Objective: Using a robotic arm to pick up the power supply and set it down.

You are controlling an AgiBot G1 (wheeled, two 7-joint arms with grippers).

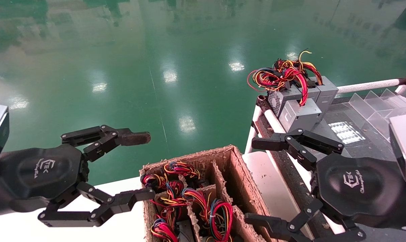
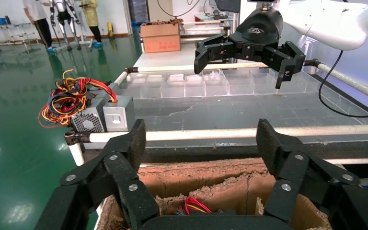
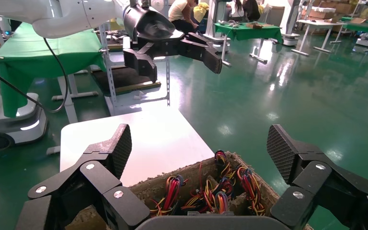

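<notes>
Two grippers flank the cardboard crate [image 1: 236, 168], both spread wide and holding nothing: your left gripper [image 1: 140, 166] hovers at the crate's 9 o'clock above the white table [image 1: 54, 232], your right gripper [image 1: 256, 181] at its 3 o'clock. The power supplies [image 1: 192, 205] sit upright in the crate's divided cells, only their tied wire loops showing from above, so you would probably reach down from overhead rather than from the side. At 1 o'clock, on the conveyor table [image 1: 354, 148], three alike grey boxes [image 1: 300, 107] stand clustered at the far corner with a loose wire tangle [image 1: 283, 75] on top; that looks like the set-down area. No unit is lifted yet.
</notes>
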